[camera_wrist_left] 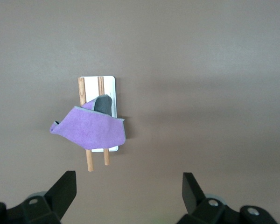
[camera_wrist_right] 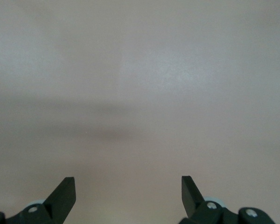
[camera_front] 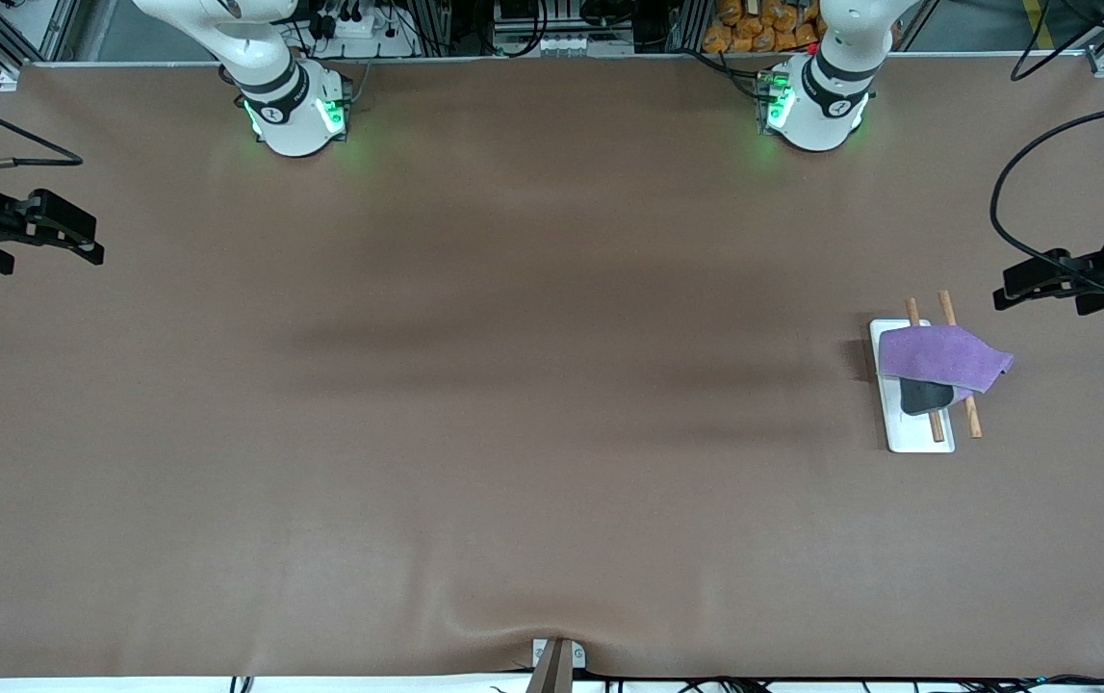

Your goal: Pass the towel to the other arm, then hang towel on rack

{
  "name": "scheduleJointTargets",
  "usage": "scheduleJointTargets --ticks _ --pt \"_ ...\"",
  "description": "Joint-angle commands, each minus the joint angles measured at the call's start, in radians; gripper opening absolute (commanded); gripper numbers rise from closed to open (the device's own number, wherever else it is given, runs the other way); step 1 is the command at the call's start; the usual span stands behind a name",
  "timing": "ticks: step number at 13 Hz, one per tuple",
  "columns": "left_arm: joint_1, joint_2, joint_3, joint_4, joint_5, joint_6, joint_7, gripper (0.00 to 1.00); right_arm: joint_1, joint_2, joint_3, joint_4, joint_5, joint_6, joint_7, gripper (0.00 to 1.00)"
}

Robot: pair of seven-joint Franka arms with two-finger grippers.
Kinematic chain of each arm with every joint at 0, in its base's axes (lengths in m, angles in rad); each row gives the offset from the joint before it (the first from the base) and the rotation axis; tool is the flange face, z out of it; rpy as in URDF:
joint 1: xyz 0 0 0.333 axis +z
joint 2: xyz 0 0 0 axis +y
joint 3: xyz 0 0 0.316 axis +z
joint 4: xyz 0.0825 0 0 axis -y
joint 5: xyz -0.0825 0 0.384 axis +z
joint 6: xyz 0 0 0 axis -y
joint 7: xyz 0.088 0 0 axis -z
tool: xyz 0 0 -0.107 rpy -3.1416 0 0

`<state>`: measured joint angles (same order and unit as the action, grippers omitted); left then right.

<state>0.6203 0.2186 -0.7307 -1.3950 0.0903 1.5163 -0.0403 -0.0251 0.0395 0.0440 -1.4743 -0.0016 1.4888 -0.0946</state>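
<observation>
Towel (camera_front: pixel 937 356): draped across rack (camera_front: pixel 898 428) rods, one corner overhanging.
Left gripper (camera_front: pixel 1042 284): spread wide, empty, over table beside rack.
Right gripper (camera_front: pixel 56 231): spread, waiting.
Advice: leave towel hanging; retreat clear.

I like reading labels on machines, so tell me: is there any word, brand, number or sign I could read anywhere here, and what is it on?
No text here can be read.
Right arm's base: a small round dark mark, too small to read.
Left arm's base: the same kind of mark, too small to read.
Towel, rack, left gripper, right gripper: no lettering visible.
</observation>
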Motion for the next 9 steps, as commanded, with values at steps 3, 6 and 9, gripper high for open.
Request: scheduleJointTargets --ticks 3,6,9 --pt "-0.025 -0.065 -0.041 -0.007 0.049 -0.007 -0.013 1.00 -0.009 0.011 0.005 0.026 0.000 -0.016 -0.001 1.00" --pt "-0.309 -0.123 0.263 -0.021 0.023 -0.008 -0.003 1.00 -0.007 0.011 0.005 0.026 -0.002 -0.015 -0.002 1.00" --pt "-0.460 -0.185 0.434 -0.079 -0.041 -0.001 -0.007 1.00 -0.009 0.014 0.005 0.026 -0.003 -0.012 -0.002 1.00"
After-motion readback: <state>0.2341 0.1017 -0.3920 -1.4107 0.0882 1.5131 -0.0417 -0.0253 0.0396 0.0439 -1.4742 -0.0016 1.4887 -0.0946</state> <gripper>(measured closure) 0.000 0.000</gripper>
